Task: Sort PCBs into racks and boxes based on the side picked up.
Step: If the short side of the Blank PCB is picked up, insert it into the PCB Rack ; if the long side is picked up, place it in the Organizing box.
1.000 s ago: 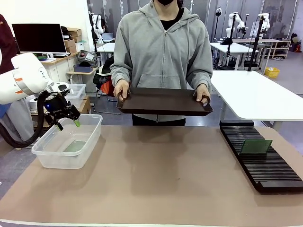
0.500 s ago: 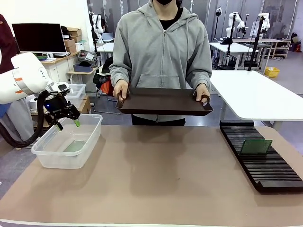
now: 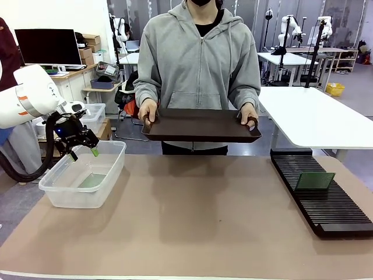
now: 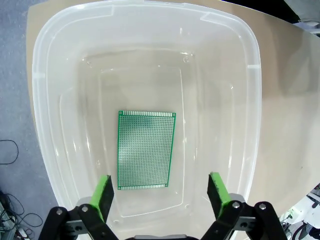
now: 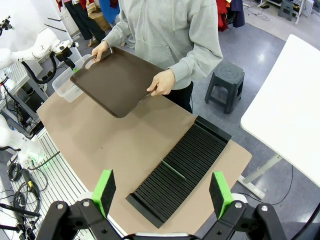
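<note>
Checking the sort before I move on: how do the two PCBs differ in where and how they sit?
The PCB in the tub lies flat on the floor of the clear tub, below the open left hand. The PCB in the rack stands on edge in a slot of the black rack, leaning slightly. The first is at the table's left end, the second at its right end. Both are green rectangular boards, and nothing grips either.

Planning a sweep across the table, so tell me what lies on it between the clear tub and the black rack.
Nothing: between the tub and the rack the front view shows bare brown tabletop.
</note>
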{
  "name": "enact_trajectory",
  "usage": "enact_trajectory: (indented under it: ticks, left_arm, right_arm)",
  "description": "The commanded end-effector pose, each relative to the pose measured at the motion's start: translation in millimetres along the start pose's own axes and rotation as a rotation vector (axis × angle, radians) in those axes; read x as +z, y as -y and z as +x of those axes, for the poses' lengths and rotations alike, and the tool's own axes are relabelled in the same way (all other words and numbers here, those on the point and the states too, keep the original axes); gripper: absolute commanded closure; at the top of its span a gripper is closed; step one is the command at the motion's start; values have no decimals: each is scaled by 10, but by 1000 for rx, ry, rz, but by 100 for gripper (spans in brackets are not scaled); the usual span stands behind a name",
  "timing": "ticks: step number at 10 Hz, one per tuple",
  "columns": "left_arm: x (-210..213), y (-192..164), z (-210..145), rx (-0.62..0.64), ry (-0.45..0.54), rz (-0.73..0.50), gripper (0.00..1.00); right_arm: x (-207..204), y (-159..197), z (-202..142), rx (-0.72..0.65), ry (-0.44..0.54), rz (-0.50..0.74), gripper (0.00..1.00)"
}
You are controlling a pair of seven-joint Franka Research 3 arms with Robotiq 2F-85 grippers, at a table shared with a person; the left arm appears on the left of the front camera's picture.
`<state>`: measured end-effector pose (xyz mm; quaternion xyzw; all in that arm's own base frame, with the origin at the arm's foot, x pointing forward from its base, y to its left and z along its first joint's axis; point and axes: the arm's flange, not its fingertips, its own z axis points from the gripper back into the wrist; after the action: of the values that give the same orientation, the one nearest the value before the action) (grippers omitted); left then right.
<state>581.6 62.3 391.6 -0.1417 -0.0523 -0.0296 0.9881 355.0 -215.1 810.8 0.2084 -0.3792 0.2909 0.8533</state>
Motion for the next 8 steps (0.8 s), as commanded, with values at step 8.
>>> enact_trajectory:
  ticks: [8]
  left_arm:
    - [2586, 181, -100, -630, 143, -143, 0]
  right_arm:
    - [1, -17, -6, -2, 6, 13, 0]
